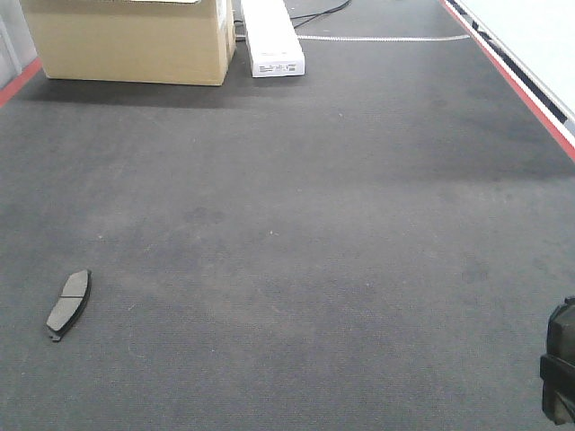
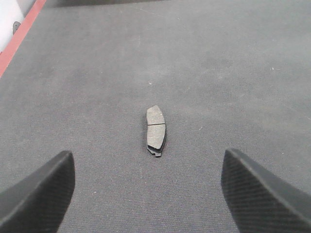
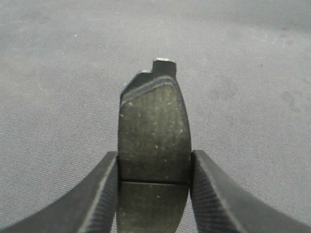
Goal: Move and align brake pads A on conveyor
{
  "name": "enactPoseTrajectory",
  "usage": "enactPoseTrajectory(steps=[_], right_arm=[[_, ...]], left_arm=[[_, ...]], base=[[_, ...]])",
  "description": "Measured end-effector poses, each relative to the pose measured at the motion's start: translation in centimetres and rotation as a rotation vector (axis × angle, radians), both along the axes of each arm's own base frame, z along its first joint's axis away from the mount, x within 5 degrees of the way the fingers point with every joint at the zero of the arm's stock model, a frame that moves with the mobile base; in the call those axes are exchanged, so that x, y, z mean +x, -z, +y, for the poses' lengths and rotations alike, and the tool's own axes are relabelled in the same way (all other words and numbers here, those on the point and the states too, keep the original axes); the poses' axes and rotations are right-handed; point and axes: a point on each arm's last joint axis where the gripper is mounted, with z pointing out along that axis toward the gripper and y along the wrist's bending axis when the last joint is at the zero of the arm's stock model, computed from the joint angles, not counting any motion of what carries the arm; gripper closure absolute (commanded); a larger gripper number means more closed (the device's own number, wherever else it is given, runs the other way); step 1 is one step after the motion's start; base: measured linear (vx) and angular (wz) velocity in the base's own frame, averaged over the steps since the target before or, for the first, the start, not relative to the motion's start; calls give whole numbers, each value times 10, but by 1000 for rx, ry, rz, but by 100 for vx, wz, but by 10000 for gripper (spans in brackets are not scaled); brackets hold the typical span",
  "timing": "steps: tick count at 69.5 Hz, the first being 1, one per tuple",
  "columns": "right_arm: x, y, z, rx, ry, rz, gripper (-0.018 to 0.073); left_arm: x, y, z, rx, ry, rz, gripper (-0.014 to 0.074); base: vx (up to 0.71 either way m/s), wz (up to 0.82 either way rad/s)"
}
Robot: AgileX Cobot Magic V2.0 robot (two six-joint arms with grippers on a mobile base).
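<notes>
One dark-grey brake pad (image 1: 69, 303) lies flat on the charcoal conveyor (image 1: 314, 224) at the near left; the left wrist view shows the same brake pad (image 2: 156, 130) lengthwise ahead on the conveyor (image 2: 218, 73). My left gripper (image 2: 148, 194) is open, its two fingers wide apart, and the pad lies beyond the fingertips. My right gripper (image 3: 154, 167) is shut on a second brake pad (image 3: 154, 131), clamped across its groove and held above the conveyor (image 3: 58, 73). In the front view only a dark part of the right gripper (image 1: 559, 373) shows at the lower right edge.
A cardboard box (image 1: 130, 40) and a white box (image 1: 271, 38) stand at the far end of the belt. Red edge stripes run along the right side (image 1: 512, 81) and the far left (image 1: 18, 81). A red stripe (image 2: 19, 39) also shows at the left.
</notes>
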Motion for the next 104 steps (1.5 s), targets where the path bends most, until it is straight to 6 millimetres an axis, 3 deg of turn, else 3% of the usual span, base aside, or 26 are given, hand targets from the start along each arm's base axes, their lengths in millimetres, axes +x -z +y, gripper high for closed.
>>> enactPoseTrajectory(steps=[50, 64, 88, 104], right_arm=[[6, 3, 1, -3, 2, 24, 566], [35, 10, 8, -21, 18, 207, 566], [101, -6, 21, -81, 37, 416, 566], [144, -5, 19, -213, 125, 573, 566]], left_arm=[[0, 0, 0, 0, 0, 0, 21], [0, 0, 0, 0, 0, 1, 21], [0, 0, 0, 0, 0, 1, 21], [0, 0, 0, 0, 0, 1, 21]], base=[[0, 0], [0, 0], [0, 0], [0, 0]])
